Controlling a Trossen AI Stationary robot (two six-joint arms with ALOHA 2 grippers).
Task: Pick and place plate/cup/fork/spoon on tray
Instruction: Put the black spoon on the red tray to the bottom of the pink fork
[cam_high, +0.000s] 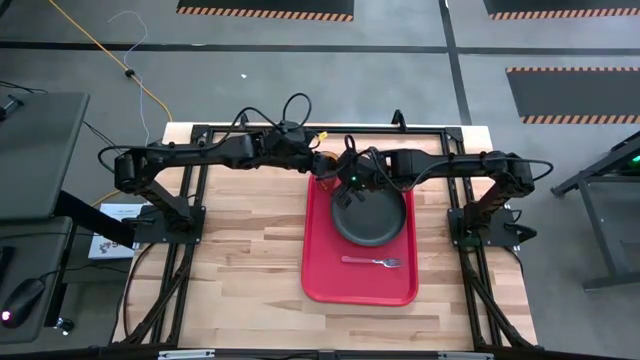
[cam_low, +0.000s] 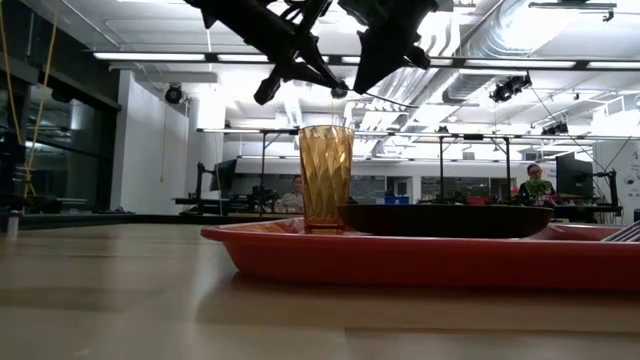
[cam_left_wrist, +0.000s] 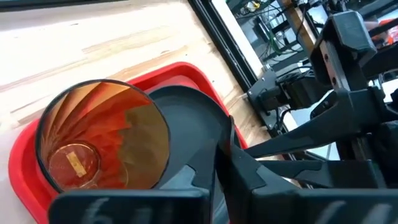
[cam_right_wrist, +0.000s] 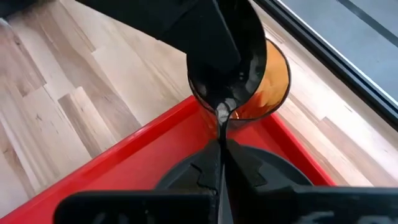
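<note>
- The ribbed amber cup (cam_low: 326, 178) stands upright on the glossy red tray (cam_low: 400, 260), beside the round dark plate (cam_low: 445, 219).
- The left gripper (cam_low: 300, 85) hovers above the cup, fingers closing on the right gripper's spoon.
- The right gripper (cam_right_wrist: 221, 124) pinches a thin spoon (cam_right_wrist: 222, 112).

Pale matt planked wood for the table (cam_high: 240, 250); glossy red plastic tray (cam_high: 320, 285); translucent ribbed amber cup (cam_low: 326, 178), probably plastic; dark, faintly shiny plate (cam_high: 385, 228).

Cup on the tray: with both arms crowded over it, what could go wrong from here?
1. The cup stands upright at the tray's corner beside the plate; a sideways nudge could topple it.
2. The right gripper holds a thin spoon just above the cup; it may slip.
3. The left gripper hangs close; the arms could collide.
</note>
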